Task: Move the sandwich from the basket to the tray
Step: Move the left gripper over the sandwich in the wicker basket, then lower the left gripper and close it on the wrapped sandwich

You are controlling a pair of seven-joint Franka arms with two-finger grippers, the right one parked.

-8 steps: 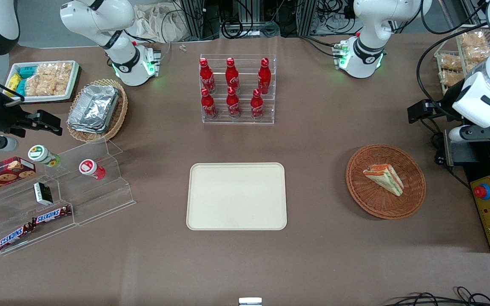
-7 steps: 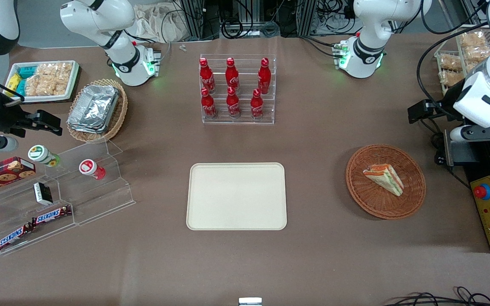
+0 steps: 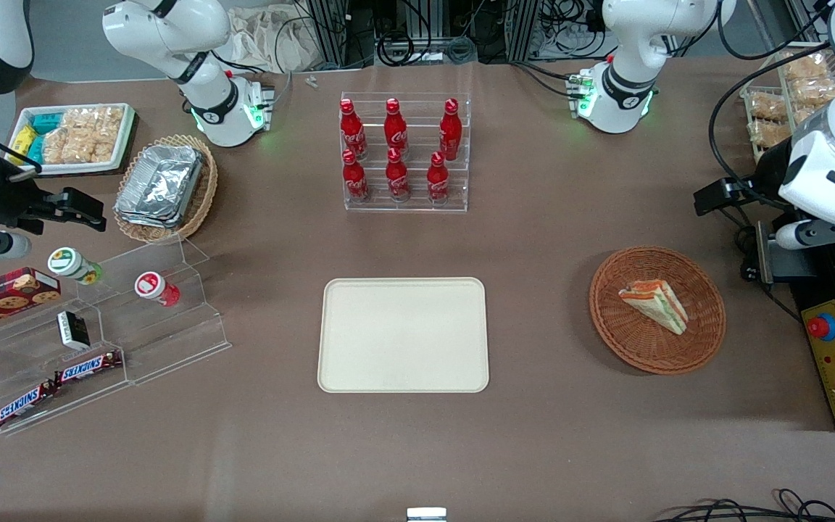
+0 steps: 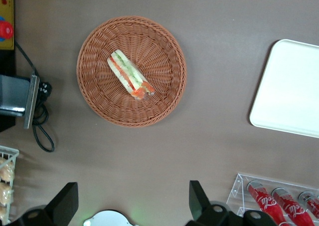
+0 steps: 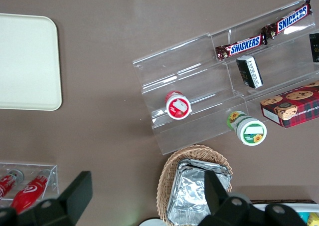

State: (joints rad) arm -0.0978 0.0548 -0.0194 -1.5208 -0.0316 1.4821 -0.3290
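While the gripper (image 4: 130, 208) hovers spread, the sandwich (image 3: 654, 306) lies diagonally in the basket (image 3: 704, 341).

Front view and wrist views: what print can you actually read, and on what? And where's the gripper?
"SNICKERS": two bars on the clear acrylic stand.
Script on the red bottles: "Coca-Cola".
Cookie box, black packets, cup lids: unreadable.
Sandwich, basket, tray: no print.
Gripper: open, high, apart from the basket.

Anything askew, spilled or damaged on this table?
Nothing stands out. The sandwich lies intact in the basket, the tray sits flat, and the gripper hangs open above the table, farther from the front camera than the basket.
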